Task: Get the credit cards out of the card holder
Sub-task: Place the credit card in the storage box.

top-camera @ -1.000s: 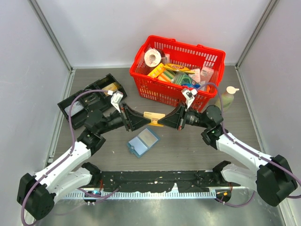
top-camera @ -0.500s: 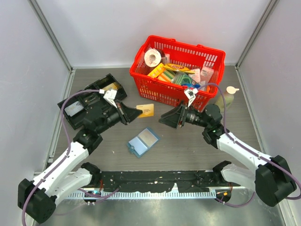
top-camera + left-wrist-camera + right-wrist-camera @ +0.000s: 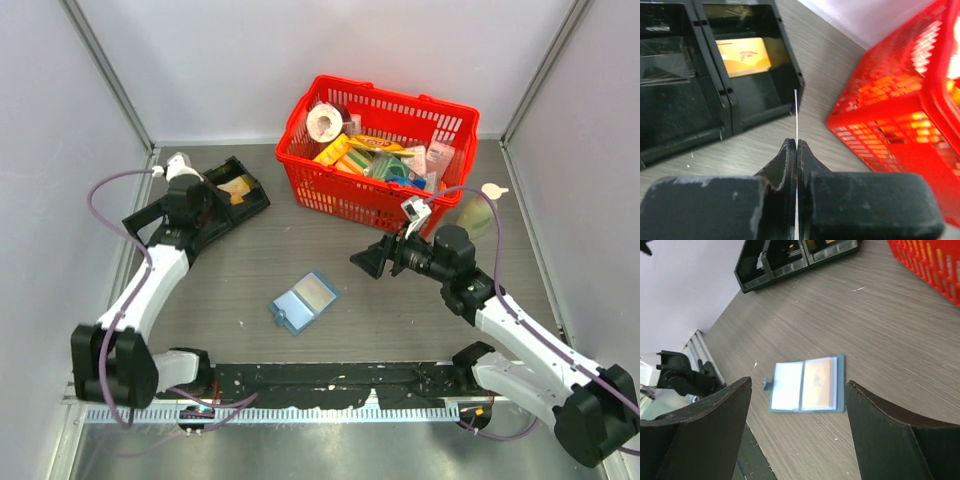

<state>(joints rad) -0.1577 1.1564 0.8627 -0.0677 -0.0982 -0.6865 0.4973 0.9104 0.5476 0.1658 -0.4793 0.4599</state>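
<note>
Swung over to the black tray (image 3: 760, 112) with left gripper (image 3: 796, 150) pinched shut on a thin card (image 3: 796, 112) seen edge-on, near an orange card (image 3: 742, 56) lying in one compartment, and right gripper (image 3: 371, 262) spread wide beside the open blue wallet (image 3: 788, 386) on the table (image 3: 880, 330).

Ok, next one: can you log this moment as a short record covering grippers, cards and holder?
left gripper: shut on a thin card seen edge-on, near the black tray
right gripper: open, hovering over the table
card holder: lying open on the table, no gripper touching it
holder pockets: one pale, one tan-tinted; whether a card remains is unclear
tray contents: an orange-tan card in one compartment
backdrop: red basket of goods
</note>
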